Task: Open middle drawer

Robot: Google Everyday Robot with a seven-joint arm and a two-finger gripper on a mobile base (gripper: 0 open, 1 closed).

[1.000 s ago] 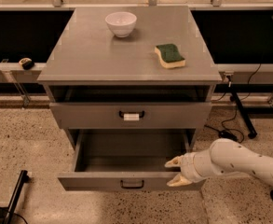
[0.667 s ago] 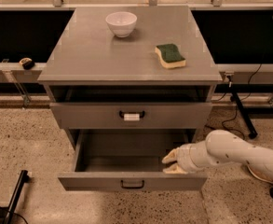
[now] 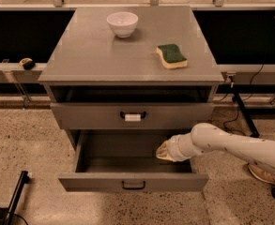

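Note:
The middle drawer [image 3: 95,182] is a grey flat front with a plain black loop handle [image 3: 133,185]. It stands pulled well out of the cabinet, and its inside looks empty. Above it the taller drawer [image 3: 90,116] with a white tag on its handle [image 3: 133,116] is shut. My gripper [image 3: 161,150], on a white arm [image 3: 221,144] coming from the right, is over the right part of the open drawer's cavity, behind its front and apart from the handle. No drawer shows below the open one.
On the cabinet top [image 3: 90,55] stand a white bowl [image 3: 122,23] and a green-and-yellow sponge [image 3: 171,56]. A black leg [image 3: 18,191] stands on the floor at lower left. Cables and a stand [image 3: 242,114] lie to the right. A rail runs behind.
My gripper has moved left and up from the right end of the drawer front to over the drawer's cavity. The drawer stays pulled out.

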